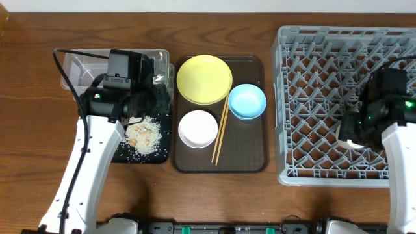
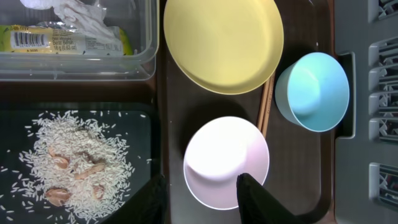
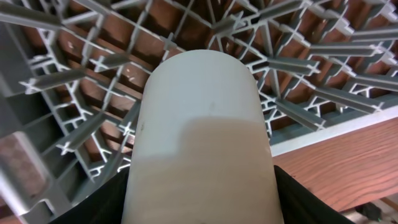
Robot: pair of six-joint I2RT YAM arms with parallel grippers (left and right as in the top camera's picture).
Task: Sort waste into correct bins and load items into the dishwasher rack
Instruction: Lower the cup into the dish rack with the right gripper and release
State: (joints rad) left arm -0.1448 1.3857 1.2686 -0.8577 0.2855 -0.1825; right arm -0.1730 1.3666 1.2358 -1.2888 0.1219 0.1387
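Waste sat binned left of the brown serving tray. Your right gripper clamped the small pale cup over the grey pegged rack; your left gripper gaped toward the tray's unloaded white bowl.

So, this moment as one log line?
left gripper: open, angled toward round white bowl | right gripper: holding small pale cup over grey plastic dishwasher rack

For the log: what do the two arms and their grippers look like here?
Both match: the left arm and right arm have white tubular links and black joint housings, each showing a small green light. A black cable loops behind the left arm. The left gripper has matte black fingers.
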